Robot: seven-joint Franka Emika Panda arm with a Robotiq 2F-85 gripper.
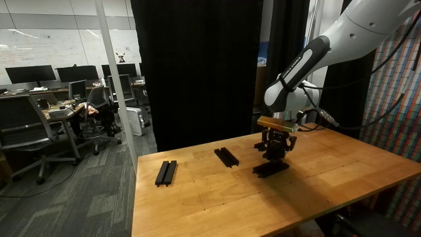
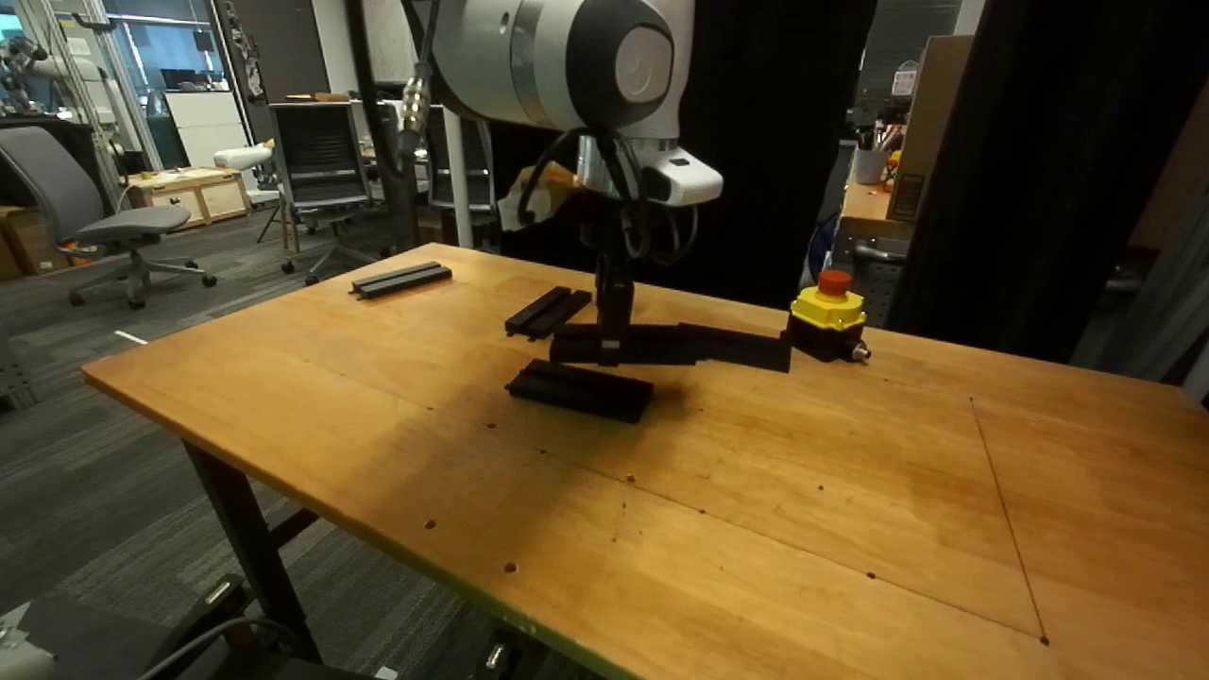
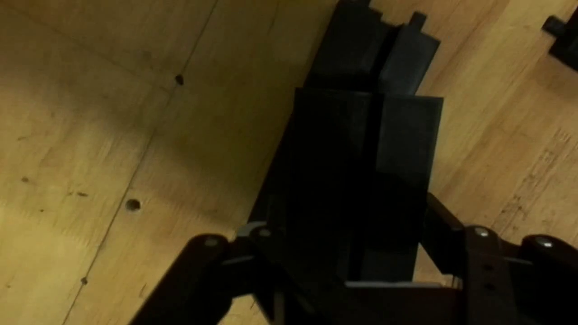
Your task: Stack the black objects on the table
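Note:
My gripper (image 2: 611, 351) is shut on a black bar (image 2: 661, 346); in the wrist view its fingers (image 3: 350, 230) press on both sides of this held bar (image 3: 368, 144). The held bar is above a second black bar (image 1: 271, 170), turned at a slight angle to it; that lower bar (image 3: 347, 58) lies on the wooden table (image 1: 210, 194). A third bar (image 1: 227, 157) and a fourth bar (image 1: 166, 172) lie apart on the table. A fifth bar (image 2: 746, 348) lies behind the gripper, partly hidden in an exterior view. In an exterior view the held bar blends into the dark gripper (image 1: 276, 156).
A yellow-and-red stop button (image 2: 829, 312) stands on the table near the fifth bar. A black curtain (image 1: 200, 72) hangs behind the table. Cables (image 1: 317, 112) hang from the arm's wrist. Part of another bar (image 3: 566, 45) shows at the wrist view's corner.

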